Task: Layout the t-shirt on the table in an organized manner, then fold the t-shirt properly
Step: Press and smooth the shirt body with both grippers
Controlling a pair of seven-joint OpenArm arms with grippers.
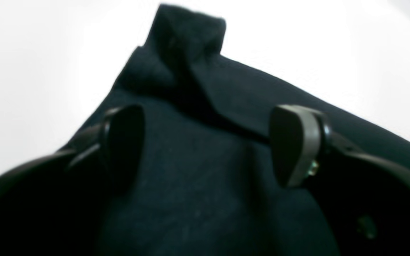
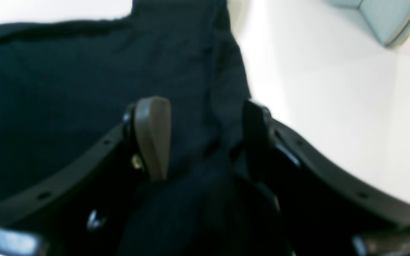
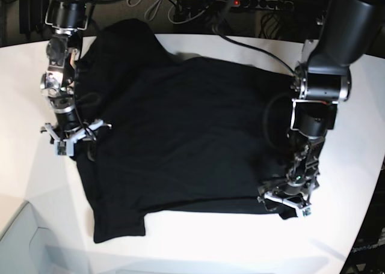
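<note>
One t-shirt (image 3: 180,136), black, lies spread on one white bench (image 3: 24,76). Two arms reach over that t-shirt, one at each of its side edges, so there are two grippers: the right gripper (image 3: 75,131) at one edge and the left gripper (image 3: 286,199) at the opposite edge. Each gripper carries two fingers (image 1: 297,145), four in all. One power strip (image 3: 264,5) lies beyond the t-shirt's far edge.

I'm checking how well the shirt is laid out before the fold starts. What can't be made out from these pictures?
- The t-shirt: its print patch and neck label are not visible in any view.
- Right claw: whether fabric is still pinched; the right wrist view is blurred and dark cloth sits between the jaws.
- Left claw: open over the shirt; contact unclear, left wrist view blurred.
- The table: edges cut off in base view.
</note>
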